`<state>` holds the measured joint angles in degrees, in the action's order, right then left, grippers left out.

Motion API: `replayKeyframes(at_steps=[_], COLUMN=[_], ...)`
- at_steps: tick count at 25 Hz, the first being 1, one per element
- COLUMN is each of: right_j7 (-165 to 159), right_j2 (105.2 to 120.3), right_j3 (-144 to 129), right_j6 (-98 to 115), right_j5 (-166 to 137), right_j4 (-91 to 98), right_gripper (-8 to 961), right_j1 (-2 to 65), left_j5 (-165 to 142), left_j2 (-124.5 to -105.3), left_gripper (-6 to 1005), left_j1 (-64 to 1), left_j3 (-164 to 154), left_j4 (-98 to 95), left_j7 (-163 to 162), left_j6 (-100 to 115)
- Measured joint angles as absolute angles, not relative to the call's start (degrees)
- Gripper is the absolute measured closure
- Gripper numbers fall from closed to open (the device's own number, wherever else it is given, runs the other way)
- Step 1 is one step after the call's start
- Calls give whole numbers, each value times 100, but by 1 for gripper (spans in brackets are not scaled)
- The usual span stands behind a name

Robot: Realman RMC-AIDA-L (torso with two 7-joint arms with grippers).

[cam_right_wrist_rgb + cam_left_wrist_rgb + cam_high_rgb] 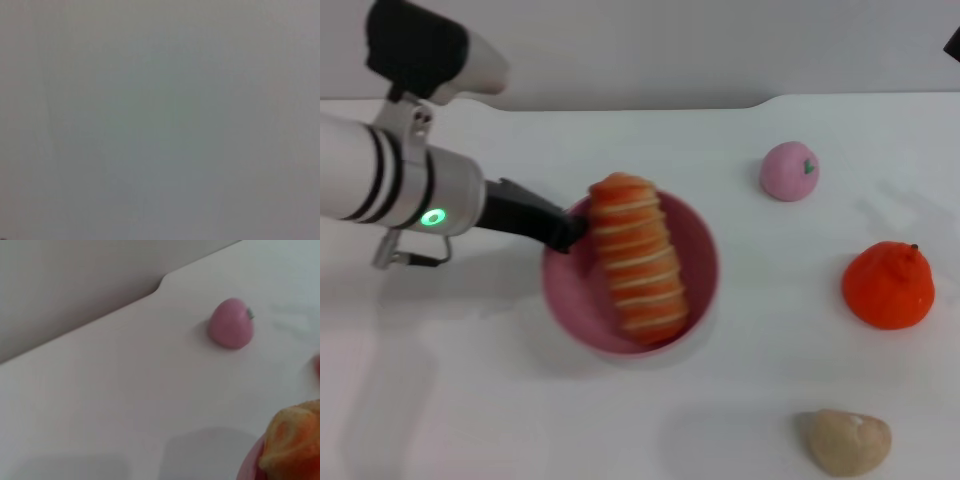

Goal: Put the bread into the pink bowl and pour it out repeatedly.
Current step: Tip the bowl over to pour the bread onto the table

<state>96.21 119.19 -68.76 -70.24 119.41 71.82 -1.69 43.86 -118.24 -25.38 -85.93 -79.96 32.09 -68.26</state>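
- The pink bowl [700, 262] sits at the centre of the white table [470, 400] in the head view, tipped somewhat so that its open mouth faces up and toward the camera.
- The bread [635, 260], orange-red with cream stripes, lies inside the bowl. It runs from about 11 o'clock to 5 o'clock across the opening, its upper end rising above the far rim and its lower end resting against the inner wall near the near rim.
- Nothing else shows inside the bowl; the loaf fills less than half of its width.
- The left gripper [565, 232] reaches in from 9 o'clock, its dark fingers clamped on the bowl's rim at roughly the 10 o'clock point, just beside the loaf's upper end. A green light glows on the silver wrist behind it.
- In the left wrist view, a corner of the bread [295, 440] and a sliver of the bowl's rim [248, 465] appear at the edge of the picture, with bare table beyond.
- A small pink ball [788, 171] with a green mark rests at 2 o'clock from the bowl, well apart from it; the left wrist view shows it too [231, 323].
- An orange round fruit [888, 285] lies at 3 o'clock from the bowl, apart from it.
- A beige lump [848, 441] rests at 5 o'clock, near the table's front edge.
- The right gripper barely appears, at the upper right edge of the head view; the right wrist view shows only a plain grey field.
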Motion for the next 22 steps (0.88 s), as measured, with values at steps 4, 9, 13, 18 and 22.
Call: replayKeyframes(at_steps=[4, 9, 13, 18, 22], right_j7=[9794, 9938, 10040, 10244, 10291], right_j2=[11923, 11910, 11897, 11918, 11921], right_j3=[-6847, -6720, -6698, -6408, -6065], right_j6=[-6992, -6988, -7005, -7021, -7041], right_j5=[11942, 11941, 11894, 11904, 11908], right_j4=[7156, 6955, 6862, 6858, 6797], right_gripper=[483, 484, 484, 484, 484], right_j1=[-204, -182, -162, -259, -298], left_j5=[4452, 4477, 4515, 4517, 4518], left_j2=[-11825, -11838, -11838, -11841, -11846], left_gripper=[945, 945, 944, 944, 944], left_j1=[-2675, -2800, -2910, -2977, -2983], left_j3=[-8921, -9344, -9558, -9703, -9848], left_j4=[-7996, -7997, -7998, -7994, -7976], left_j7=[3184, 3172, 3170, 3182, 3203], left_j6=[-6513, -6025, -5663, -5366, -4947])
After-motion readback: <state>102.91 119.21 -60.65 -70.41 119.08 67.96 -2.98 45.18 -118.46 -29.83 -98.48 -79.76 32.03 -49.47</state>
